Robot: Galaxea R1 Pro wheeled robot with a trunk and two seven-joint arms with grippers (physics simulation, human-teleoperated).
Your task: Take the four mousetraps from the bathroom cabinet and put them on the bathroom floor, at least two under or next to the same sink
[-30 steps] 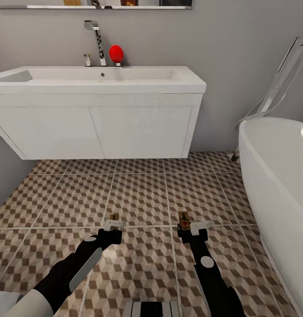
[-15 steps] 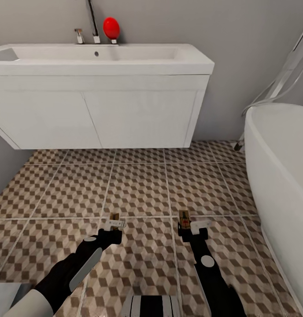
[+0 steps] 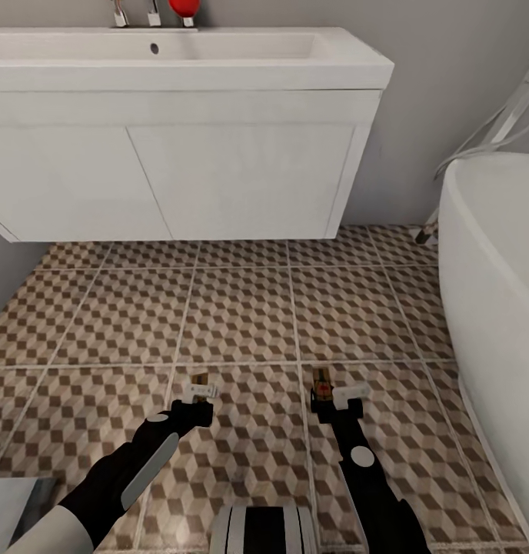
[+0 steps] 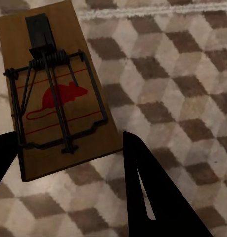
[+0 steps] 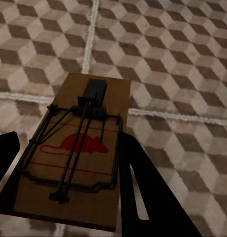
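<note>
Two traps in play, one per arm. The left claw (image 3: 197,391) is clenched on a mousetrap (image 4: 59,94), the board pinched across its width between the dark fingers, long axis running straight out ahead of the claw. Same story on the other side: the right claw (image 3: 334,394) grips the second trap (image 5: 76,153) by its sides, spring end pointing forward, red mouse print facing up. Both boards ride flat, above the floor (image 3: 241,315), and neither looks to be touching the tiles yet.

Now the relation that matters: the sink (image 3: 187,58) sits ahead and a little to the left, its white drawer unit hanging off the wall with open floor beneath. The left arm is the nearer one to it; the right arm lines up closer to the unit's right corner. The bathtub (image 3: 495,261) crowds the right flank.

My read: the carry is nearly done, and the traps need to go forward and down onto the tiles under or against that unit. Plenty of bare patterned tile to land on.
</note>
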